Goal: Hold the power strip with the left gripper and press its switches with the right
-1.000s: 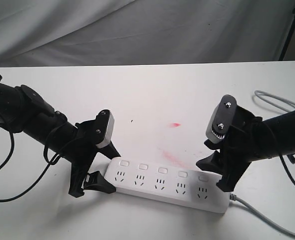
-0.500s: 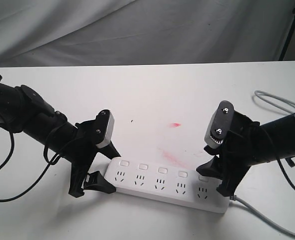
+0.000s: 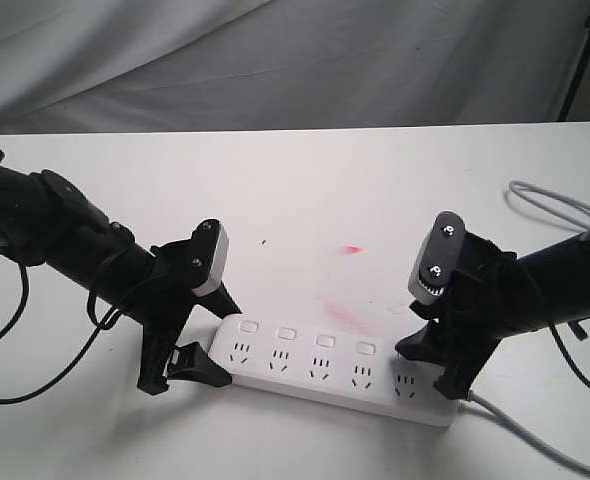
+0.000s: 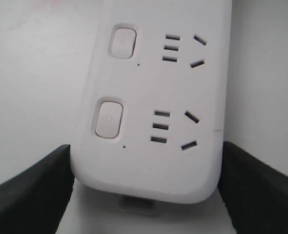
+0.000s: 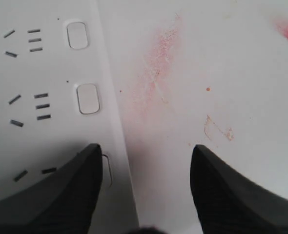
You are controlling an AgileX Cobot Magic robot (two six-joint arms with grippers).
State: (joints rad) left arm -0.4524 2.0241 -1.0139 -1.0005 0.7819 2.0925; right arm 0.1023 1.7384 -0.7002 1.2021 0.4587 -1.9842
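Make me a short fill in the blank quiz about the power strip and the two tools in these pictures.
1. The left tool grips the end of the power strip opposite its grey ____.
2. In the exterior view, ____ switches show uncovered; the right tool covers the last one.
3. In the right wrist view, one finger sits over the strip, the other over the bare ____.
Missing words: cord; four; table.

Left gripper (image 3: 225,347), tilted down, clamps the power strip (image 3: 325,372) between its jaws; right gripper (image 3: 429,370) jaws stand apart.
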